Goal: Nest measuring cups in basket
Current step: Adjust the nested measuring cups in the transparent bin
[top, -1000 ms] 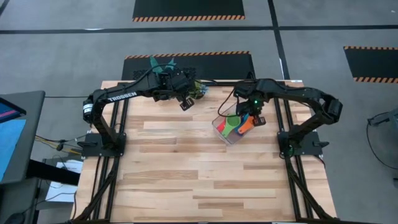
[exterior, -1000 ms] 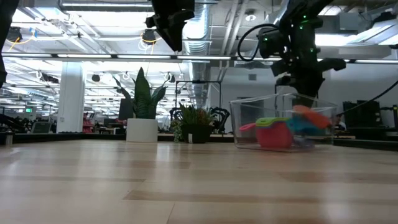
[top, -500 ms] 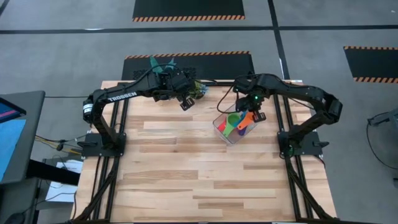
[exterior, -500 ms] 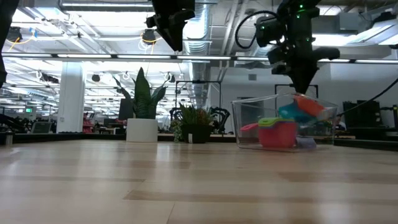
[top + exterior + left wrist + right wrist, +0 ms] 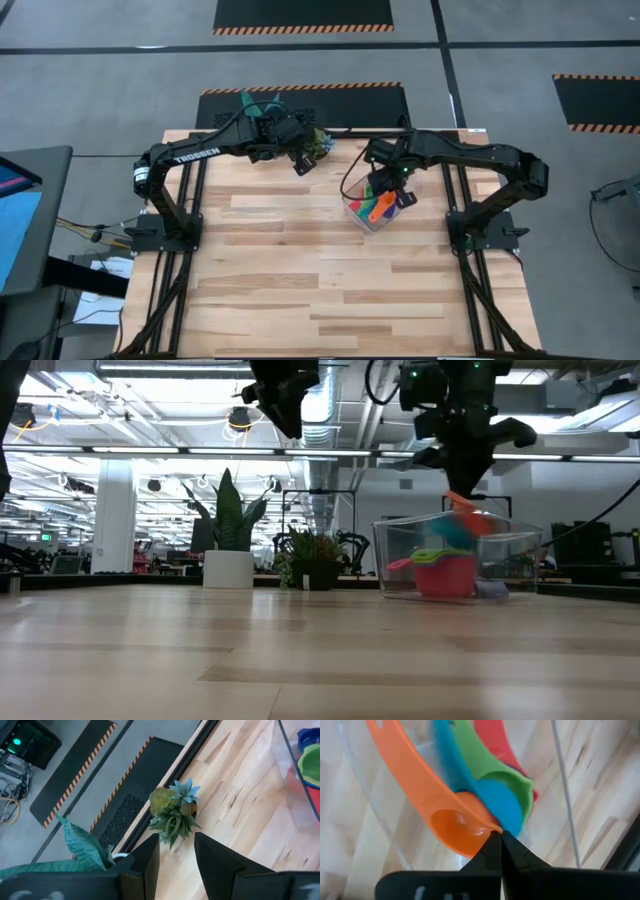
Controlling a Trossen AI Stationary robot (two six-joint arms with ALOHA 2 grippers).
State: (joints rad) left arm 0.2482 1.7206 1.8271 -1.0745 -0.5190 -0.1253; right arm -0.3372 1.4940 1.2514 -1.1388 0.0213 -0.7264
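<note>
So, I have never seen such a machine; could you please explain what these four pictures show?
Two dark robot arms work at a wooden table. One picture looks down from above, one looks level across the tabletop, and two come from cameras on the wrists. The right end effector is shut on the rim of an orange measuring cup, above a clear basket holding green, red and blue cups. The left end effector waits open near a small plant at the table's far edge, holding nothing.

Open-plan office or lab: exposed ducts (image 5: pixel 330 410) and strip lights overhead, grey floor (image 5: pixel 100 80) with hazard-striped mats (image 5: pixel 303 14), desks far back, potted plants (image 5: pixel 232 525), wood table (image 5: pixel 300 270) on a black frame.
</note>
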